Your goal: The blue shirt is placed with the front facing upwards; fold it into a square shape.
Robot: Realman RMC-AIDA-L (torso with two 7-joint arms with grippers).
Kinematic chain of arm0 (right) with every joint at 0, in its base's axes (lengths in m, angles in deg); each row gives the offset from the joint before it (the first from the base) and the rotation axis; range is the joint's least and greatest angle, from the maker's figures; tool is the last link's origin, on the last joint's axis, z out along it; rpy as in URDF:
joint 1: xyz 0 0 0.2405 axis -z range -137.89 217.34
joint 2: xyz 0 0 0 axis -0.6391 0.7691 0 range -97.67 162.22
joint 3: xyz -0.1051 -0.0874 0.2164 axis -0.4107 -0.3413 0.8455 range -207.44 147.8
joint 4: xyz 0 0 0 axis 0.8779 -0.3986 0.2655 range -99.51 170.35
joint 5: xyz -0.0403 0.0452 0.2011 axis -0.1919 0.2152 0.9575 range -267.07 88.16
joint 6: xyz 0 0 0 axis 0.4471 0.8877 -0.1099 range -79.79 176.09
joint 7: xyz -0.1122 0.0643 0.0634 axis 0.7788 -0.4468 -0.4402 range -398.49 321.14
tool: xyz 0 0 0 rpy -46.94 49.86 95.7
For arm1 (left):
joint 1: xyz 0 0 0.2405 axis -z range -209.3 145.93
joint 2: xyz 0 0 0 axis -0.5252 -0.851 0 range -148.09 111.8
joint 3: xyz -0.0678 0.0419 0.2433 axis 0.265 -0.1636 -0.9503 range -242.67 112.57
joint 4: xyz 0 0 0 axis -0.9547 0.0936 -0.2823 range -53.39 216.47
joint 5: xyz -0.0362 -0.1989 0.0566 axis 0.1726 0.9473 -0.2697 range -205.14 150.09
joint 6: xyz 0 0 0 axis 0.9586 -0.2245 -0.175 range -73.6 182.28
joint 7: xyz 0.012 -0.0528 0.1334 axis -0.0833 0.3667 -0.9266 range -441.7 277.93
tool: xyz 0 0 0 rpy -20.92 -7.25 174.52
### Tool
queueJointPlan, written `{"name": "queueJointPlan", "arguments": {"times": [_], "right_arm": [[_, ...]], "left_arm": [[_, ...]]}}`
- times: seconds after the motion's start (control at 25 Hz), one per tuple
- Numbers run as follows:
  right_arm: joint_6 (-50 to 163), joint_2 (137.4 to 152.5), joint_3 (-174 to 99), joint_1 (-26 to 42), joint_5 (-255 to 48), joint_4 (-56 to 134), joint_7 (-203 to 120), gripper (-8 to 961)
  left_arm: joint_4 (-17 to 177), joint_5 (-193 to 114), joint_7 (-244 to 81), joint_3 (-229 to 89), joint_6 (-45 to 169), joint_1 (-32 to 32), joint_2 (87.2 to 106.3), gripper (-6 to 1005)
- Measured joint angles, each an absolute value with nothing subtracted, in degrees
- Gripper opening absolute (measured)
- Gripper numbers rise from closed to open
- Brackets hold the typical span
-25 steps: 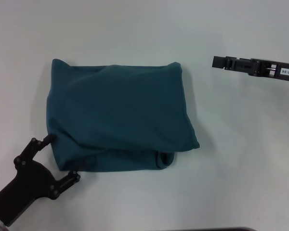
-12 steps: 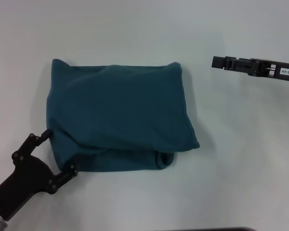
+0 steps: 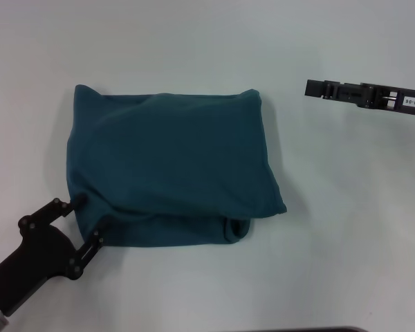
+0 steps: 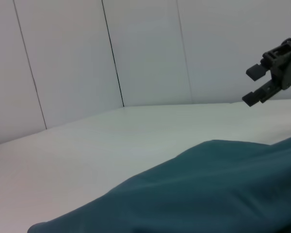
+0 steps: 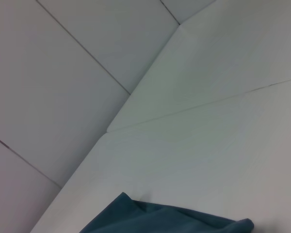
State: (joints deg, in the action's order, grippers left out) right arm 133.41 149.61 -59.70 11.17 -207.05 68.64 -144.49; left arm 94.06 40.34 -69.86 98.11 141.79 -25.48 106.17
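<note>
The left gripper (image 3: 85,220) is closing, its fingertips touching the near-left corner of the blue shirt (image 3: 173,166), gripping nothing. The shirt lies folded on the table (image 3: 346,207), longer side running left-right. The right gripper (image 3: 308,88) hovers apart, wide open, empty.

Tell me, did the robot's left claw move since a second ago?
Yes. The left gripper began closing at the near-left corner of the blue shirt, its open fingers now straddling that corner. The shirt stayed put.
</note>
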Motion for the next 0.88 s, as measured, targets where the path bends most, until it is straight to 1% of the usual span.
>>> {"name": "queueJointPlan", "arguments": {"times": [0.08,0.52,0.76,0.88], "right_arm": [[133.4,149.61,-59.7,11.2,-207.1,68.6,-144.5,851],[133.4,149.54,-59.7,11.1,-207.1,68.6,-145.1,851],[133.8,149.25,-62.1,11.0,-207.1,68.9,-146.4,851],[134.3,148.86,-65.1,10.9,-207.1,69.2,-147.6,851]], "left_arm": [[94.0,40.3,-70.5,98.1,141.5,-25.5,106.2,498],[93.7,40.5,-73.8,98.0,141.7,-25.6,106.31,259],[93.7,40.5,-73.8,98.0,142.2,-25.6,106.25,41],[93.7,40.5,-73.8,98.0,142.2,-25.6,106.23,19]]}}
